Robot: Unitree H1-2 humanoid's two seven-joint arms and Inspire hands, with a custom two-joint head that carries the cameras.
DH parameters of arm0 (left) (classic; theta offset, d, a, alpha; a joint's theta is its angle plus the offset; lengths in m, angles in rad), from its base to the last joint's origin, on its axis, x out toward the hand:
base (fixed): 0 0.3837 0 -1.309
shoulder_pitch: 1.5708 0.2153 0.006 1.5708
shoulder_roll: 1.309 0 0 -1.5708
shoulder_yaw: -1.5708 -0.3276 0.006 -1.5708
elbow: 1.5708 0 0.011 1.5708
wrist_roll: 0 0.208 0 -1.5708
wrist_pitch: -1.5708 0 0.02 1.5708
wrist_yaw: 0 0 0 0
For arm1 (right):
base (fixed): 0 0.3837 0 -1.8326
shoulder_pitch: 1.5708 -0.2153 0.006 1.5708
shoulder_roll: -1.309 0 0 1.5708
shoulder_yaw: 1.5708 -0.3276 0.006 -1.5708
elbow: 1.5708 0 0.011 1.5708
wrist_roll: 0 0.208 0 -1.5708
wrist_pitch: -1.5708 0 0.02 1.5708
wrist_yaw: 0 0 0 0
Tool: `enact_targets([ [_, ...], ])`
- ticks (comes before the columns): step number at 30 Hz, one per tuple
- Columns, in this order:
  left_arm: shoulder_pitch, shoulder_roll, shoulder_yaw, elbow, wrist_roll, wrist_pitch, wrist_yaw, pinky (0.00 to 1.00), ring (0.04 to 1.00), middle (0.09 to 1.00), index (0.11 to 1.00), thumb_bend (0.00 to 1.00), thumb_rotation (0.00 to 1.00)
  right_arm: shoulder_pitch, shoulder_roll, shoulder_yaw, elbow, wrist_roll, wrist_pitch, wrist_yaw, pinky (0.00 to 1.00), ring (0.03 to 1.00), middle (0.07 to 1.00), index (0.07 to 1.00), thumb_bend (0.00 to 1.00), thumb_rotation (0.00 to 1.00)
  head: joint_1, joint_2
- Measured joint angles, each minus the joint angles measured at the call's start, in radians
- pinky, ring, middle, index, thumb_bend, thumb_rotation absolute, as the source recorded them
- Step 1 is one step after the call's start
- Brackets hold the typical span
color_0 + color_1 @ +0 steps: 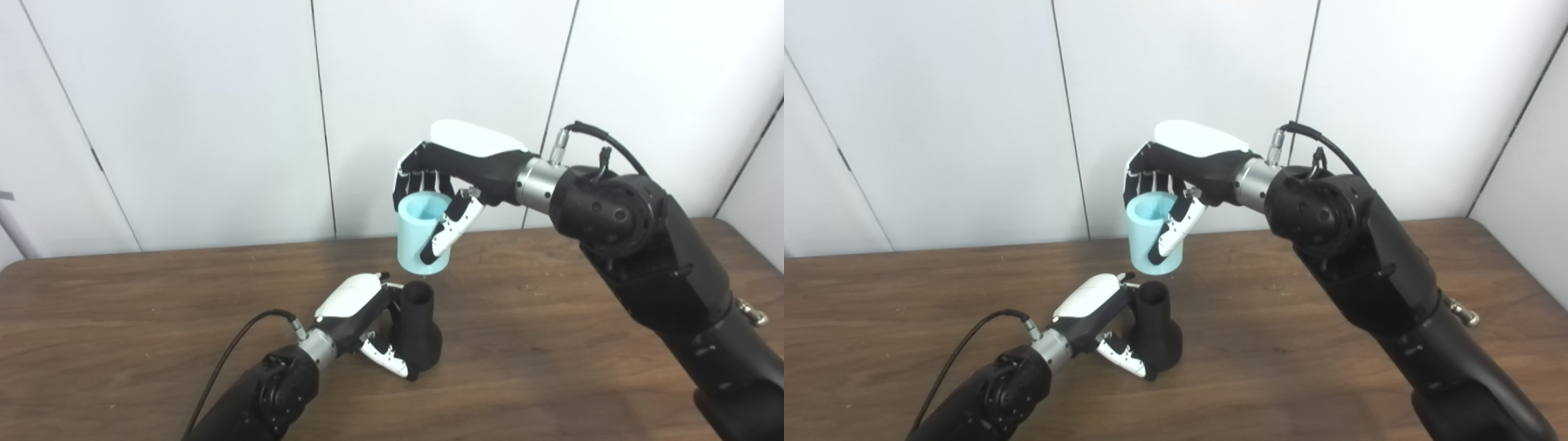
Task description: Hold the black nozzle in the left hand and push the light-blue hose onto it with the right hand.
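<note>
Gripping the upright black nozzle [420, 331], the left robot hand [367, 318] sits below the right robot hand [450, 177] clutching the light-blue hose [422, 236].

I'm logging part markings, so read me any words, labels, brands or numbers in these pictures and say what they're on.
None readable: no text on the hose, the nozzle, the left hand, the right hand, or the table.
</note>
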Motion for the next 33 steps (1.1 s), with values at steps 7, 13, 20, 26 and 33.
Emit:
enact_targets([
  [7, 0.0, -0.002, 0.0, 0.0, 0.0, 0.003, -0.001, 1.0, 0.572, 0.476, 0.488, 0.53, 0.0, 0.042, 0.039, 0.005, -0.005, -0.006, 0.001, -0.001, 0.35, 0.453, 0.486, 0.48, 0.5, 0.0, -0.002, 0.008],
  [13, 0.001, -0.003, 0.002, -0.001, 0.0, 0.005, -0.001, 1.0, 0.571, 0.476, 0.488, 0.53, 0.0, 0.088, 0.052, 0.005, -0.012, -0.021, 0.001, -0.007, 0.35, 0.455, 0.484, 0.483, 0.5, 0.0, 0.002, 0.012],
  [20, 0.004, -0.003, 0.003, -0.008, 0.0, 0.014, -0.001, 1.0, 0.571, 0.479, 0.486, 0.53, 0.0, 0.095, 0.067, 0.004, -0.011, -0.022, 0.0, -0.014, 0.34, 0.449, 0.483, 0.495, 0.5, 0.0, 0.003, 0.015],
  [26, 0.007, -0.002, 0.002, -0.015, 0.004, 0.024, -0.002, 1.0, 0.571, 0.485, 0.481, 0.53, 0.0, 0.106, 0.071, 0.005, -0.009, -0.022, -0.002, -0.024, 0.34, 0.449, 0.483, 0.498, 0.5, 0.0, 0.002, 0.025],
  [33, 0.013, 0.0, 0.001, -0.032, 0.008, 0.035, -0.006, 1.0, 0.569, 0.486, 0.481, 0.53, 0.0, 0.104, 0.071, 0.005, -0.002, -0.021, -0.001, -0.024, 0.34, 0.449, 0.481, 0.496, 0.5, 0.0, 0.002, 0.028],
])
